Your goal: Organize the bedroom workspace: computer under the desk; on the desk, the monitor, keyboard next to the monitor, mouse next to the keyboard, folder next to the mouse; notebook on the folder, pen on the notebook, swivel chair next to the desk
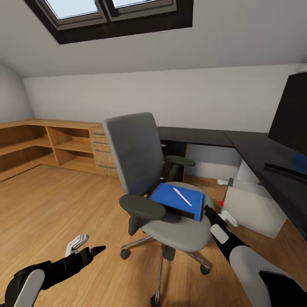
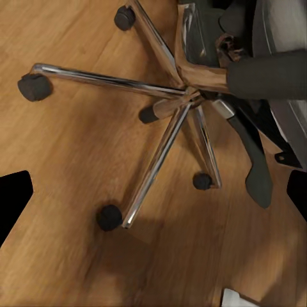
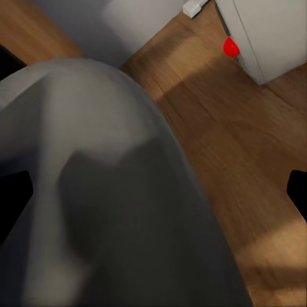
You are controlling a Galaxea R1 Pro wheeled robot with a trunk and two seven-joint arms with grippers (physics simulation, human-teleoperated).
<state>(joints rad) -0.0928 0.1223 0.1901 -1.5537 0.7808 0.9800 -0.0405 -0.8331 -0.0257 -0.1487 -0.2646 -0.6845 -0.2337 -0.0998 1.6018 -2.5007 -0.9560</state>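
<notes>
Item: swivel chair (image 1: 170,204), serving as carrier. It is bearing the blue folder (image 1: 170,198) over a dark notebook (image 1: 187,212), white pen (image 1: 182,196) on top.

My right pincer (image 1: 207,210) is hovering at the stack's 3 o'clock, jaws spread.

My left pincer (image 1: 96,249) is idling, open.

Risk: nudging the castored chair, the pen rolling off.

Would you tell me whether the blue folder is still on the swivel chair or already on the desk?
Still on the chair: the folder lies flat on the swivel chair seat, with the pen on it.
</notes>
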